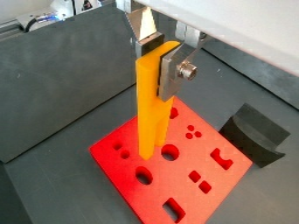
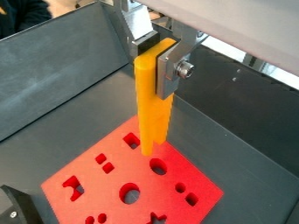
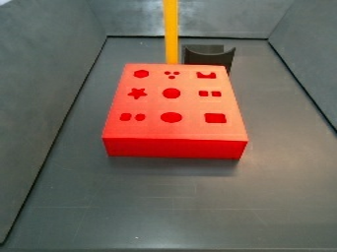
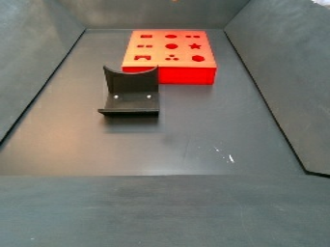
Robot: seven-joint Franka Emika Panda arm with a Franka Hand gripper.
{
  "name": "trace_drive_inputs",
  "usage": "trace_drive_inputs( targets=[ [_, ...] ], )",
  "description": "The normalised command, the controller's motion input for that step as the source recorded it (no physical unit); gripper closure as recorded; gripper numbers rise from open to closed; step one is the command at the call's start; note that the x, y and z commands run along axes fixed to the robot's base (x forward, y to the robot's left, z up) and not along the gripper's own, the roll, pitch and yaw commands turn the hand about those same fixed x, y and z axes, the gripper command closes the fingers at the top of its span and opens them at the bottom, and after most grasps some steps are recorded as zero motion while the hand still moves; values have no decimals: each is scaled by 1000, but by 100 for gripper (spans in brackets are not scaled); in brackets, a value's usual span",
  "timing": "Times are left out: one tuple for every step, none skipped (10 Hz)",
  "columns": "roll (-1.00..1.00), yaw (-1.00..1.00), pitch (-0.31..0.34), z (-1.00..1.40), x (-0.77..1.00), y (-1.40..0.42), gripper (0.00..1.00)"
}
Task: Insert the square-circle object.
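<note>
The square-circle object, a tall thin orange-yellow bar, hangs upright from my gripper, which is shut on its upper end. A silver finger plate presses one side and a dark pad the other. Both wrist views show this; in the other one the gripper holds the bar over the red block with shaped holes. The bar's lower end hovers above the block near its round holes. In a side view the bar comes down from above toward the block's far edge; the gripper is out of that view.
The dark fixture stands on the floor next to the red block, and also shows in a side view and a wrist view. Grey walls enclose the floor on all sides.
</note>
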Motion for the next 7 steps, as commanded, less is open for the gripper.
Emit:
trace_drive_inputs(
  targets=[
    [-20, -180, 30, -160, 0, -69, 100],
    [0, -740, 66, -183, 54, -23, 100],
    [-44, -917, 47, -309, 26, 0, 100],
    [0, -1000, 101, -389, 0, 0, 100],
    [0, -1000, 91, -346, -26, 0, 100],
    [0, -1000, 60, -291, -20, 0, 100],
    [31, -977, 93, -340, 0, 0, 100]
  ],
)
